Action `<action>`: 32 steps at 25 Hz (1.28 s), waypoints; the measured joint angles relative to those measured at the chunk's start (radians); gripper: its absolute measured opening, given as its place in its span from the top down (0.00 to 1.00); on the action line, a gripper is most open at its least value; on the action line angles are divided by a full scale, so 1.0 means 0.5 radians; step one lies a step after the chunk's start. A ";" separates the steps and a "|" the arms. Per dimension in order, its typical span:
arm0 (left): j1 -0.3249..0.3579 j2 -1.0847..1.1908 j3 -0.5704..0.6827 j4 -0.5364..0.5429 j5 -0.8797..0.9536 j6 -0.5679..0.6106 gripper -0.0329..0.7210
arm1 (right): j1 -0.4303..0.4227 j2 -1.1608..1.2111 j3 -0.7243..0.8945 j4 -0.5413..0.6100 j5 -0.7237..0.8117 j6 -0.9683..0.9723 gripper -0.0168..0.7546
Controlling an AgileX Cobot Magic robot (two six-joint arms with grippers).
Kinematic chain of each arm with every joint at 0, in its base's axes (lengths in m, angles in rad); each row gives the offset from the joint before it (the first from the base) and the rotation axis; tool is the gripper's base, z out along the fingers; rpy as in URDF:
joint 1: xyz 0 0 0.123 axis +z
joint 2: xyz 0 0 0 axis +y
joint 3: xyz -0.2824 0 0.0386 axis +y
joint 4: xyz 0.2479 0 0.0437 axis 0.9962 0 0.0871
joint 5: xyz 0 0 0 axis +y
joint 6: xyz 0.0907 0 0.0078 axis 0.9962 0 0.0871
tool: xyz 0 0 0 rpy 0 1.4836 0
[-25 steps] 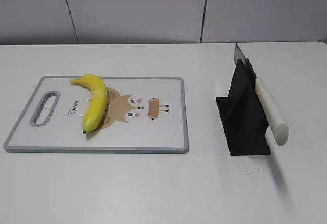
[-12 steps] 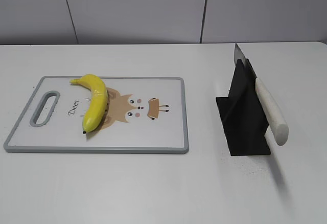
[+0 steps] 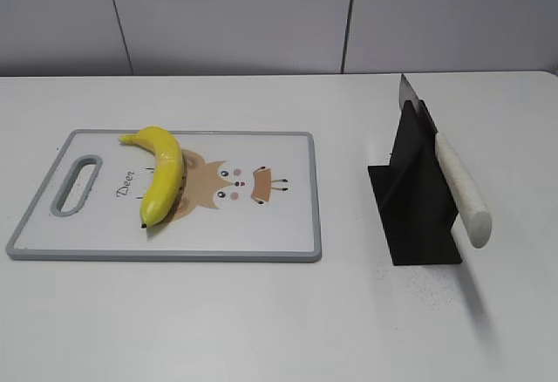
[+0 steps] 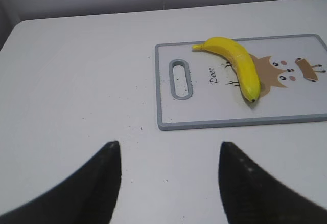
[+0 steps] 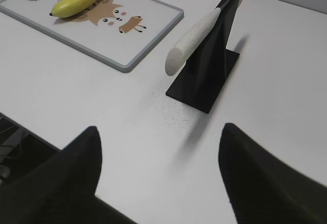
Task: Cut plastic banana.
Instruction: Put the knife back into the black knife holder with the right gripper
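Nothing has shifted over the last second: both pincers (image 4: 168, 183) (image 5: 158, 178) hang apart and empty, so the plastic banana (image 3: 162, 173) and knife (image 3: 460, 192) remain untouched.

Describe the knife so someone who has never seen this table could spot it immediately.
Start at the white table and look right of the cutting board to the black stand. The knife rests slanted in it, blade tip up at the back. Its pale speckled handle juts out toward the camera, the only light thing on the dark stand.

Banana (image 3: 163, 173) on cutting board (image 3: 261, 225), left of knife stand (image 3: 417, 212).
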 joint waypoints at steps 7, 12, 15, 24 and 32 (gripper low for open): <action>0.000 0.000 0.000 -0.002 0.000 0.000 0.18 | -0.280 0.000 0.000 0.017 0.000 0.000 0.26; 0.000 0.000 0.000 -0.002 0.000 0.000 0.18 | -0.757 0.000 0.000 0.017 0.000 0.000 0.26; 0.000 0.000 0.000 -0.002 0.000 0.000 0.18 | -0.984 0.000 0.000 0.017 0.000 0.000 0.26; 0.000 0.000 0.000 -0.002 0.000 0.000 0.18 | -1.051 0.000 0.000 0.019 0.000 0.000 0.26; 0.000 0.000 0.000 -0.002 0.000 0.000 0.18 | -1.051 0.000 0.000 0.021 0.000 0.000 0.26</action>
